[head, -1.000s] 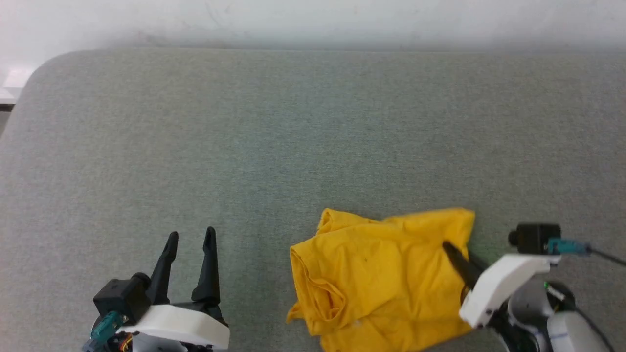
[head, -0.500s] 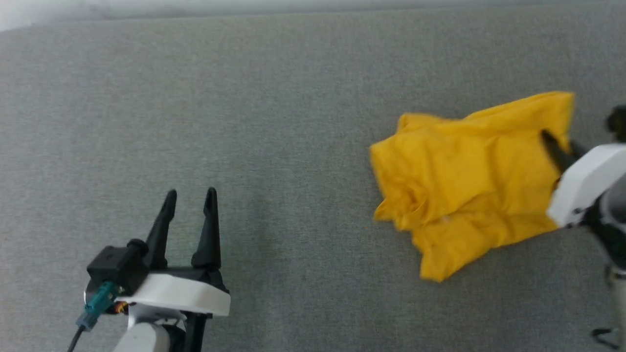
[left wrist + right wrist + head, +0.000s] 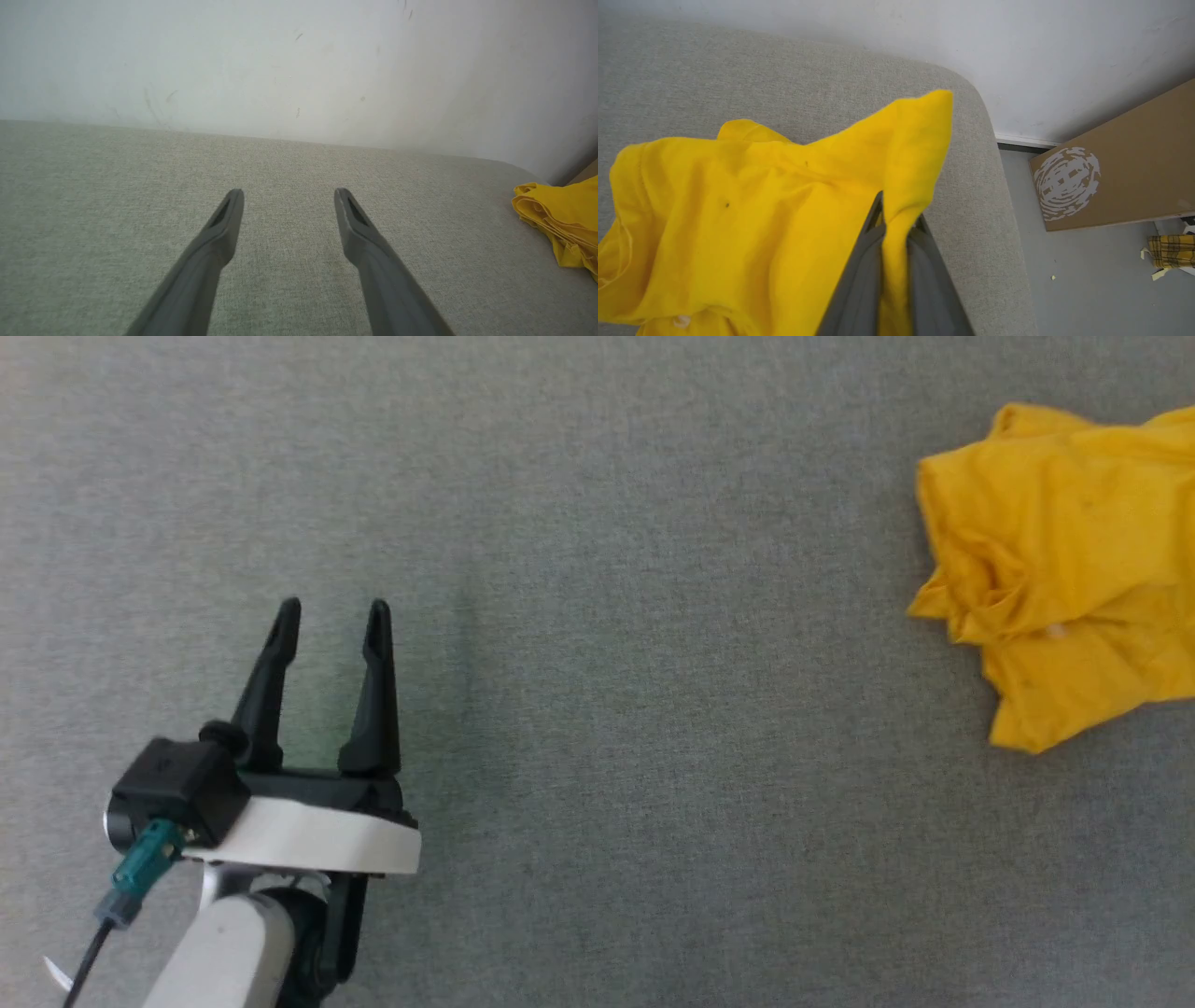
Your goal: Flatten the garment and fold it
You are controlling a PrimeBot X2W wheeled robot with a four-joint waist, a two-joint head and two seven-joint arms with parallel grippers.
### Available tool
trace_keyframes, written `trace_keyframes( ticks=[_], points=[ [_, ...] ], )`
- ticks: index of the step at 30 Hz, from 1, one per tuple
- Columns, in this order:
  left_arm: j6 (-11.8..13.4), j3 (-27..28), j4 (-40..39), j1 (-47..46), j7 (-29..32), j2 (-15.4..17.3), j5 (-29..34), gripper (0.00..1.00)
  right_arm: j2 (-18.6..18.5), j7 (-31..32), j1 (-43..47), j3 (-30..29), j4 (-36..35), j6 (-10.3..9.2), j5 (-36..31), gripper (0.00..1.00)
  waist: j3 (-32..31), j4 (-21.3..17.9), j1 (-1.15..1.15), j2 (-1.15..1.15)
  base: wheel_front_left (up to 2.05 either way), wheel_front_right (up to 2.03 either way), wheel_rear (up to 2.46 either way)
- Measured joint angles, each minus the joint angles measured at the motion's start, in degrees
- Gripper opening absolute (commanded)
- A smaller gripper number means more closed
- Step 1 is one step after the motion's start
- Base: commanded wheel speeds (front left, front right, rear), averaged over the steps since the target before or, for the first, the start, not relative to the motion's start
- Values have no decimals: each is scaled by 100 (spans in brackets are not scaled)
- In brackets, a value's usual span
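The garment [image 3: 1064,551] is a bright yellow T-shirt, crumpled in a heap at the right edge of the head view, with its plain side up and its print hidden. My right gripper [image 3: 896,219] is shut on a raised fold of the garment [image 3: 738,210], which stands up between its fingers. My left gripper [image 3: 331,611] is open and holds nothing, low over the grey padded surface [image 3: 607,616] and far to the left of the shirt. In the left wrist view the left gripper [image 3: 288,193] points at bare fabric, with the garment [image 3: 560,219] at the right edge.
A white wall [image 3: 233,60] runs behind the padded surface. The surface's rounded right edge [image 3: 999,154] drops to a grey floor just beside the shirt. A brown cardboard box [image 3: 1111,172] and a yellow plaid item [image 3: 1169,249] are on that floor.
The head camera has swung down, so the wall has left the view. The shirt, held by my right gripper, has been drawn rightward, much farther from my left gripper.
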Motion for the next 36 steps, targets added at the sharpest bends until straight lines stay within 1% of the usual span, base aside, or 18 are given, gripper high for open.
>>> trace_keyframes(
  ticks=[3, 10, 13, 18, 19, 21, 22, 23, 25, 26, 27, 36],
  points=[
    [2, 9, -114, -142, 71, 82, 91, 100, -231, -21, -154, -91, 136, 1, -54, 0, 204, -92, 0, 0, 0, 0, 0],
    [46, -14, -335, -438, 196, 176, 245, 100, -816, -417, -390, -352, 661, 1, -428, 0, 685, -214, 0, 0, 0, 0, 0],
    [52, -27, -394, -460, 241, 223, 286, 100, -972, -582, -473, -463, 913, 2, -566, 0, 873, -228, 0, 0, 0, 0, 0],
    [94, -70, -461, -567, 276, 245, 331, 100, -1234, -924, -641, -463, 1340, 7, -788, 0, 1143, -227, 0, 0, 0, 0, 0],
    [94, -91, -477, -610, 286, 246, 375, 100, -1338, -1089, -737, -432, 1567, 7, -846, 0, 1226, -218, 0, 0, 0, 0, 0],
    [97, -108, -492, -676, 290, 245, 419, 100, -1390, -1232, -813, -385, 1773, 8, -887, 0, 1282, -203, -1, 0, 0, 0, 0],
    [102, -113, -502, -701, 290, 245, 449, 100, -1391, -1290, -861, -363, 1874, 8, -899, 2, 1298, -192, 0, 0, 0, 0, 0],
    [103, -121, -506, -712, 290, 245, 478, 100, -1393, -1336, -897, -336, 1954, 8, -935, 13, 1308, -181, 0, 0, 0, 0, 0],
    [159, -120, -510, -714, 286, 243, 522, 100, -1391, -1397, -978, -303, 2134, 8, -993, 45, 1314, -168, -1, 0, 0, 0, 0],
    [200, -108, -509, -714, 288, 231, 515, 100, -1393, -1434, -1011, -300, 2208, 7, -1023, 76, 1311, -164, -1, 0, 0, 0, 0],
    [204, -104, -509, -714, 301, 220, 506, 100, -1392, -1474, -1038, -286, 2272, 8, -1040, 100, 1304, -161, -1, 0, 0, 0, 0],
    [192, -112, -516, -708, 241, 234, 436, 100, -1374, -1778, -1148, -122, 2725, 8, -1084, 100, 1126, -169, -1, 0, 0, 0, 0]
  ],
)
